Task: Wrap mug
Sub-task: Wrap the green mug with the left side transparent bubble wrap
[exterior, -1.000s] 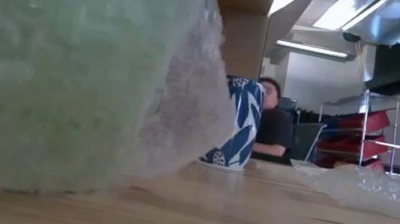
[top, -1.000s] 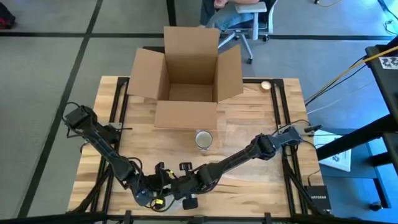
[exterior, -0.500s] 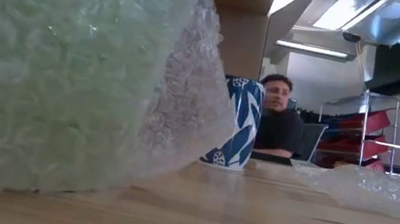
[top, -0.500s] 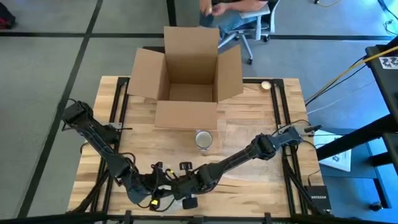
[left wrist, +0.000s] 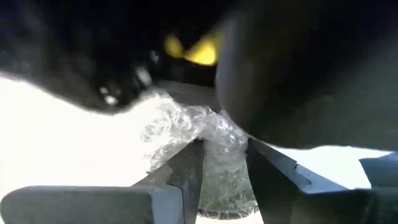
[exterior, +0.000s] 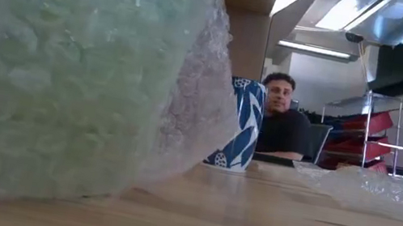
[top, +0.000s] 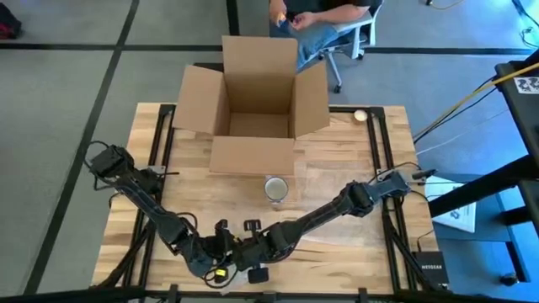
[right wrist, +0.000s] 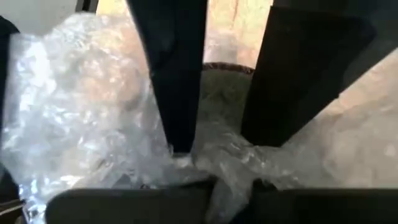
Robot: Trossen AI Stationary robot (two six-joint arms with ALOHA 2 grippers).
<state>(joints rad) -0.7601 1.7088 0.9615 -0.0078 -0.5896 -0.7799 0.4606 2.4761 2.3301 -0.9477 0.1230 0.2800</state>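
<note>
1. Mug (top: pixel 275 188), white with a blue leaf pattern in the low view (exterior: pixel 242 126), stands upright on the wooden table (top: pixel 337 168), well beyond both grippers, between them and the open cardboard box (top: pixel 253 105).
2. Left gripper (top: pixel 221 252) sits low at the table's near edge; in its wrist view its fingers (left wrist: pixel 186 171) are narrowed onto a bunched fold of bubble wrap (left wrist: pixel 199 137), pinching it between them.
3. Right gripper (top: pixel 249 254) is just beside the left one, nearly touching it. Its fingers (right wrist: pixel 177 74) are set a small way apart, with crumpled bubble wrap (right wrist: pixel 81 106) gathered at their base and between them, so it appears to grip the same sheet.
4. Bubble wrap (exterior: pixel 70 66) fills the near side of the low view, rising from the table and hiding part of the mug.
5. Beyond the table, a person (exterior: pixel 278 122) sits on an office chair (top: pixel 349 34).
</note>
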